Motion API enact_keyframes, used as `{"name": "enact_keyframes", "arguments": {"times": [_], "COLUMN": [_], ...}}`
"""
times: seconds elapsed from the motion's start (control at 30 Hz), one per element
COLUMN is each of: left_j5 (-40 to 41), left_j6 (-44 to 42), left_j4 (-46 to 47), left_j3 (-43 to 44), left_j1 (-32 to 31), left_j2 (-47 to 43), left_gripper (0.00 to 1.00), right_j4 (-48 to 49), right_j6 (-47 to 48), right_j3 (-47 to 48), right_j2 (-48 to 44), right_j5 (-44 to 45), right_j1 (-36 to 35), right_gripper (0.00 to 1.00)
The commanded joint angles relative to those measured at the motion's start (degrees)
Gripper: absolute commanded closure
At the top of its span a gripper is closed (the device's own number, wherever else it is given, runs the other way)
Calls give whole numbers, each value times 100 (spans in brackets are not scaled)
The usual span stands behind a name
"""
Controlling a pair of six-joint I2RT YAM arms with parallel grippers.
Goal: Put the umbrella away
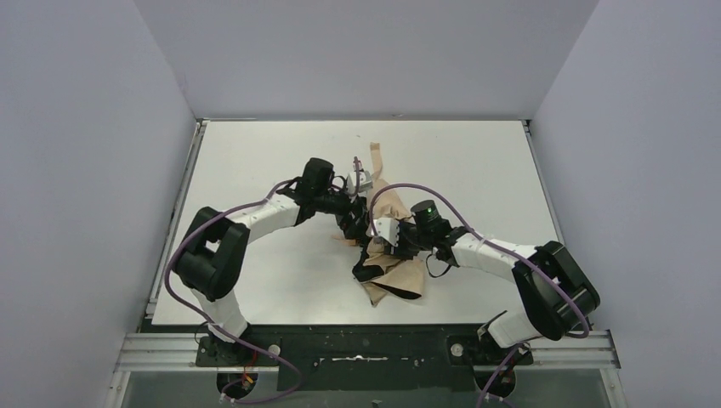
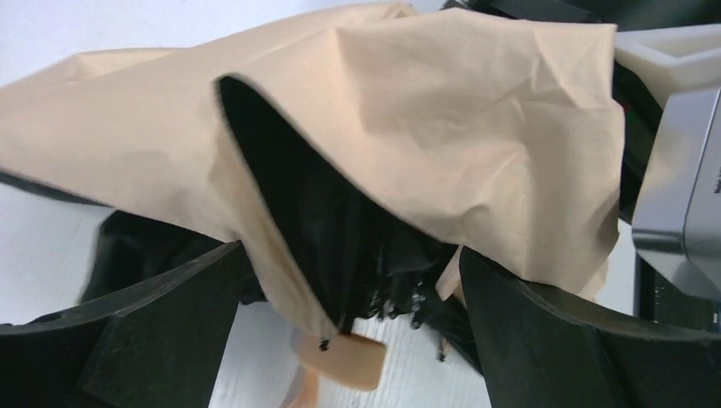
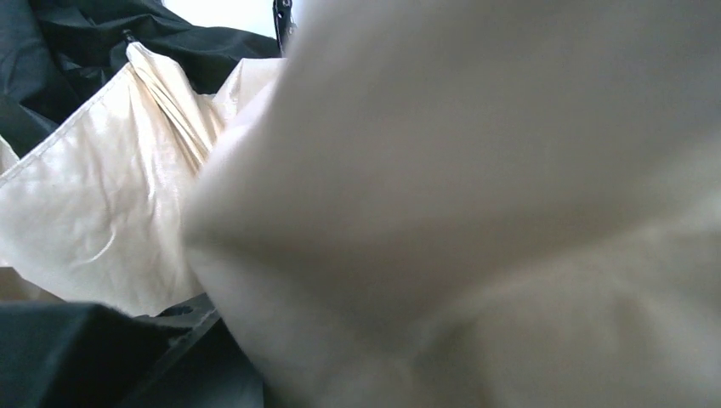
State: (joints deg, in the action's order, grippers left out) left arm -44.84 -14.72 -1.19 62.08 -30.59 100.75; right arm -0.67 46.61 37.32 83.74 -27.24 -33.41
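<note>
the umbrella (image 2: 442, 127) lies between your wide-open, empty left fingers (image 2: 127, 340); the right arm (image 1: 489, 248) has its fingers buried in fabric, perhaps gripping: you cannot tell.

A white table (image 1: 255, 153) lies beneath the left gripper (image 1: 350, 223) and the right gripper (image 1: 380, 242), spreading well out to either side of them. Plain grey walls (image 1: 85, 170) stand far left, far right and beyond them. Nearer than both grippers, an aluminium rail (image 1: 153, 350) borders a black base plate (image 1: 357, 344).
</note>
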Motion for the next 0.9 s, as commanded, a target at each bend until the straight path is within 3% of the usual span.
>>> {"name": "enact_keyframes", "arguments": {"times": [0.0,0.33,0.57,0.73,0.87], "left_j5": [-523,-166,123,231,291], "left_j6": [144,-606,-754,-811,-724], "left_j4": [407,-348,-70,7,432], "left_j3": [-57,-394,-573,-528,-718], "left_j1": [-302,-809,-998,-1001,-993], "left_j2": [109,247,384,617,586], "left_gripper": [5,3,4,17,29], "right_j4": [926,1708,2367,2694,2481], "right_j6": [-234,-715,-1024,-1250,-1158], "right_j3": [-65,-265,-456,-592,-680], "right_j2": [-104,-139,-215,-384,-836], "right_j5": [-60,-161,-335,-454,-552], "right_j1": [61,293,356,379,370], "right_gripper": [60,60,58,56,44]}}
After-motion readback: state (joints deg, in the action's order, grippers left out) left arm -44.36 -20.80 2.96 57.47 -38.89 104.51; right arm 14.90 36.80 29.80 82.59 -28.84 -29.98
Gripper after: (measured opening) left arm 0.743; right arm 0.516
